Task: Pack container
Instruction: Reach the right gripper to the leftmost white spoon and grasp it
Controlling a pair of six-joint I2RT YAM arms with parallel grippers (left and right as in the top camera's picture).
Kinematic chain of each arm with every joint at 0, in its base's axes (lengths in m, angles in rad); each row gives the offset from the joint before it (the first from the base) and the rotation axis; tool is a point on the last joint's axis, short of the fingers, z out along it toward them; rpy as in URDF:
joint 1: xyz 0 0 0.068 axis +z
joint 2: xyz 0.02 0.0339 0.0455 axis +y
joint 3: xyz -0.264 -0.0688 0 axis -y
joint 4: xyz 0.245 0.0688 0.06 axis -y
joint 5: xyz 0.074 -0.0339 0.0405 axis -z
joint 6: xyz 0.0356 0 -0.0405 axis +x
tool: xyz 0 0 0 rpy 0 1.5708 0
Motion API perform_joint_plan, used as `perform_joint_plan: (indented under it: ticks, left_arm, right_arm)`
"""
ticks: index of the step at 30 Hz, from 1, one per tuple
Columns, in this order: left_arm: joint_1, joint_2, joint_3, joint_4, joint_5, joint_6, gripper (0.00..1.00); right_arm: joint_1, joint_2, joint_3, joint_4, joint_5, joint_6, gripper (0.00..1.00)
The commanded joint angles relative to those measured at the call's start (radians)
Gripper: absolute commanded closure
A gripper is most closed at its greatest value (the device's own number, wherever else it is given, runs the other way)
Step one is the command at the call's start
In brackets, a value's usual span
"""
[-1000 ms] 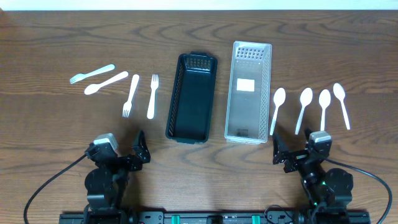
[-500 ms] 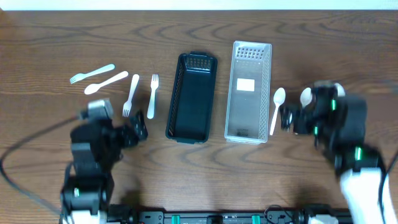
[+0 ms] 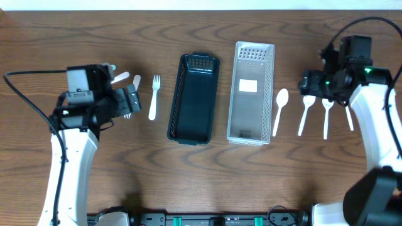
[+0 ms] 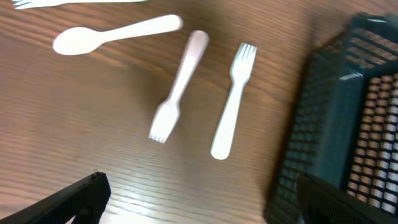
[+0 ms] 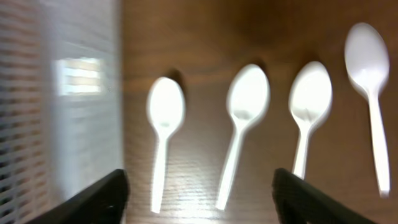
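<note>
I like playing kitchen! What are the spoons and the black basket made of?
Spoons: probably white plastic, smooth and a little shiny; they look thin and all one piece. Basket: likely stiff black plastic, fairly dull; its walls are a moulded grid of holes.

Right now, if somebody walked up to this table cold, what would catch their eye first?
Probably the two long baskets side by side mid-table: a black basket and, to its right, a clear basket, neither holding any cutlery. Next comes the neat row of white spoons right of the clear basket. Left of the black one lies a looser scatter of white forks plus a lone spoon.
</note>
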Motion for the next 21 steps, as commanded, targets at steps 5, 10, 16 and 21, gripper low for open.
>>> perform_joint_plan:
  ticks: [5,10,16,21]
  left_arm:
    - [0.076,0.016,0.019,-0.016,0.006,0.029,0.02]
    - [0.076,0.016,0.019,-0.016,0.006,0.029,0.02]
    - [0.076,0.016,0.019,-0.016,0.006,0.029,0.02]
    - [0.076,0.016,0.019,-0.016,0.006,0.029,0.02]
  right_arm:
    - [-0.049,0.164,0.014,-0.039,0.038,0.085,0.26]
    - [-0.048,0.253,0.013,-0.019,0.072,0.111,0.27]
    - [-0.043,0.328,0.013,0.032,0.100,0.137,0.37]
    - [-0.026,0.370,0.013,0.064,0.117,0.172,0.47]
